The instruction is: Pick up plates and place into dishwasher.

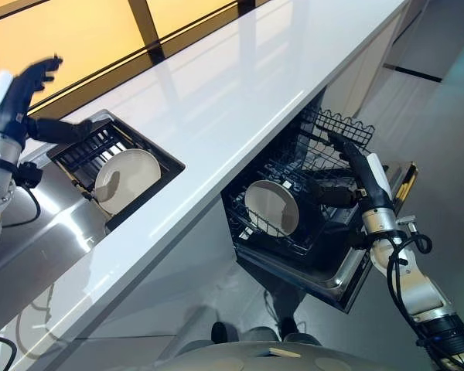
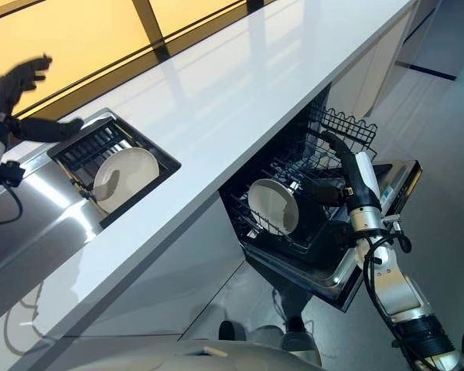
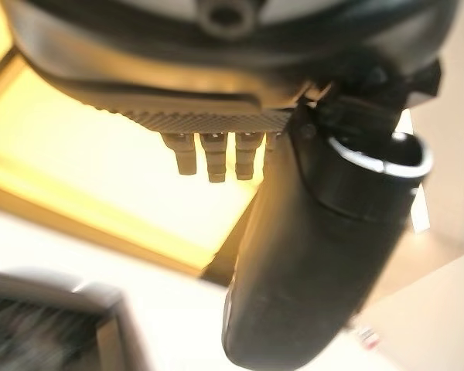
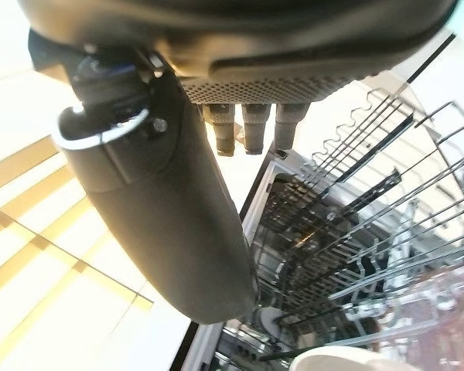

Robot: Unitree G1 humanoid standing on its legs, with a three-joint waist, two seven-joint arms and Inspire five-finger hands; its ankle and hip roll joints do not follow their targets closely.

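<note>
Next plate: sink rack, to the right of my left hand.
Eye views: my left hand (image 1: 19, 93), fingers relaxed and empty, hangs left and far of the plate (image 1: 126, 180) leaning on edge in the sink rack (image 1: 158, 154); my right hand (image 1: 354, 166), straight-fingered and empty, sits beside the loaded plate (image 1: 271, 207) in the dishwasher rack (image 1: 325, 147).
Wrist views: both hands show extended fingers, nothing held.

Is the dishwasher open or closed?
Open. The black wire dishwasher rack is pulled out below the white counter, holding one round white plate.

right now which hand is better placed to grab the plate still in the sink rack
Left. The left hand hovers open just beside the sink rack holding the remaining plate. The right hand is over the dishwasher rack, by the plate already loaded.
</note>
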